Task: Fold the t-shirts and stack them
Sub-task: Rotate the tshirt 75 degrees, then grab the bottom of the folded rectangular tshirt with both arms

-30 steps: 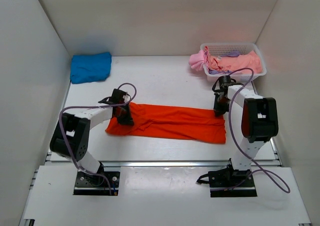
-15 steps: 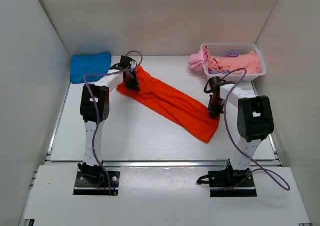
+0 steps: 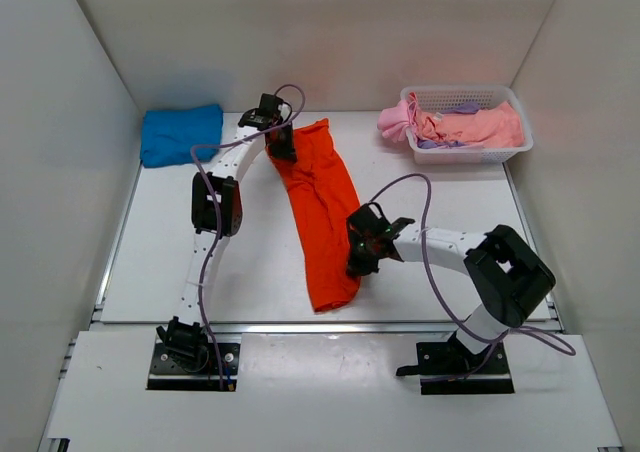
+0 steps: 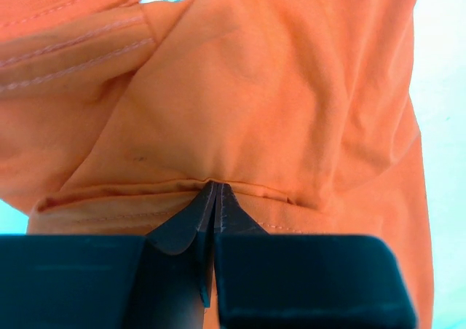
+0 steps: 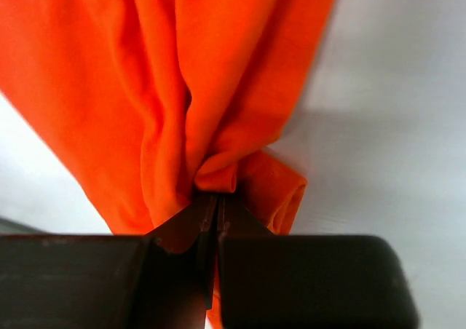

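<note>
An orange-red t-shirt, folded into a long strip, lies on the table from far centre-left to near centre. My left gripper is shut on its far end; the left wrist view shows the hem pinched between the jaws. My right gripper is shut on the shirt's right edge near its near end, with bunched cloth at the jaws. A folded bright blue t-shirt lies at the far left. Pink and lilac shirts sit in the basket.
A white lattice basket stands at the far right corner. White walls close in the table on three sides. The left arm reaches far out along the table's left half; the right arm lies low across the near right.
Both grippers have swung the orange-red shirt round, from lying crosswise to lying lengthwise. The left gripper moved far and right, the right gripper moved near and left. Both stayed shut on it.
</note>
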Controlling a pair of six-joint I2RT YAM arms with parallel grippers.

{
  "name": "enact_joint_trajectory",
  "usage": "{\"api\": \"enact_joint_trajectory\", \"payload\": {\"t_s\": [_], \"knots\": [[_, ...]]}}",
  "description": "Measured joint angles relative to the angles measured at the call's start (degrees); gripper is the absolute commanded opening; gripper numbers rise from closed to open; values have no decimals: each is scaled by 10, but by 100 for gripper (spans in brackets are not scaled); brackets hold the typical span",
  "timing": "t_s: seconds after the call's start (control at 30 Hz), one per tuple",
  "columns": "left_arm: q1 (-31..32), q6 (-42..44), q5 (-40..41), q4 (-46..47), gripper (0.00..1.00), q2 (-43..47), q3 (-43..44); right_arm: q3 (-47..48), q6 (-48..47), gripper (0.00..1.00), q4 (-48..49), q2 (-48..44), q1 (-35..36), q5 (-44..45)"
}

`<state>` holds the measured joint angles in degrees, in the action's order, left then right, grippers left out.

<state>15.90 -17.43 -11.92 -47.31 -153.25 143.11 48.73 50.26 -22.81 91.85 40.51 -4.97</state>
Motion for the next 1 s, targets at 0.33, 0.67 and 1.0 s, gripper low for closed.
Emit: {"api": "enact_joint_trajectory", "payload": {"t_s": [0.33,0.67,1.0], "knots": [[-4,11,6,29,16,-11,15,-132,149,0,67,-110,37,15],[-3,23,24,93,42,-10,21,-157,180,0,26,-170,67,90],[-2,-14,-70,137,45,250,-253,-128,26,28,35,-226,17,105]]}}
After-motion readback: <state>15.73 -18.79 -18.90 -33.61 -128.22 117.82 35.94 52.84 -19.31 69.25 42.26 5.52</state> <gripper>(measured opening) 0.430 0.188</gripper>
